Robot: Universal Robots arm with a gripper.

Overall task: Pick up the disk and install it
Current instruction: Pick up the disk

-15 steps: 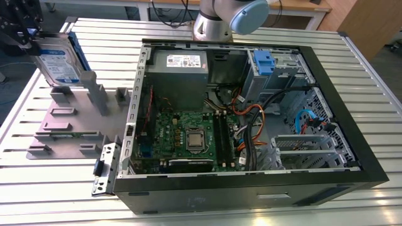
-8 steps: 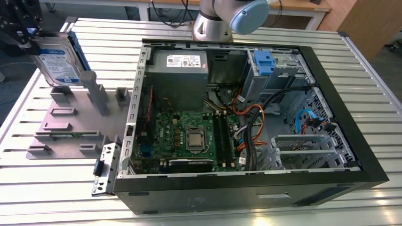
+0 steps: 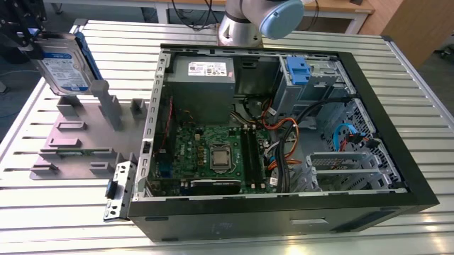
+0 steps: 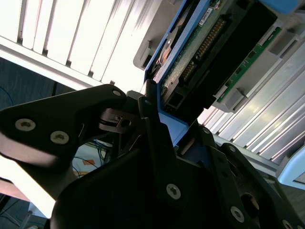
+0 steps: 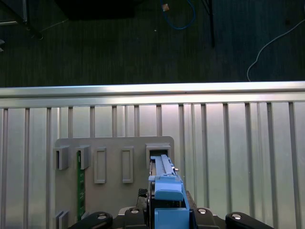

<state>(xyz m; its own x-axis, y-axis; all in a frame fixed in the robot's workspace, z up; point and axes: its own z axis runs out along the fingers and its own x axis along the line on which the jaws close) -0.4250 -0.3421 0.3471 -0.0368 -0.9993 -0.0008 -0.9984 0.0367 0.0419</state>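
The disk (image 3: 65,64) stands on edge at the exterior view's far left, its blue-and-white label facing out and a blue rail along its side. My gripper (image 3: 32,42) is shut on its upper end. It hangs over the posts of the grey fixture plate (image 3: 71,143); I cannot tell whether it is clear of them. In the second wrist view the disk's (image 4: 205,52) green circuit side and blue rails sit between my black fingers (image 4: 152,124). In the first wrist view the disk's blue edge (image 5: 167,191) points toward a slot (image 5: 157,151) in the plate.
The open computer case (image 3: 397,133) lies on the slatted metal table (image 3: 439,223), with a grey power supply (image 3: 202,79), a motherboard (image 3: 212,154), cables and a blue-fronted drive bay (image 3: 296,69) inside. The arm's base (image 3: 245,24) stands behind the case. A green board (image 5: 81,186) sits in the fixture.
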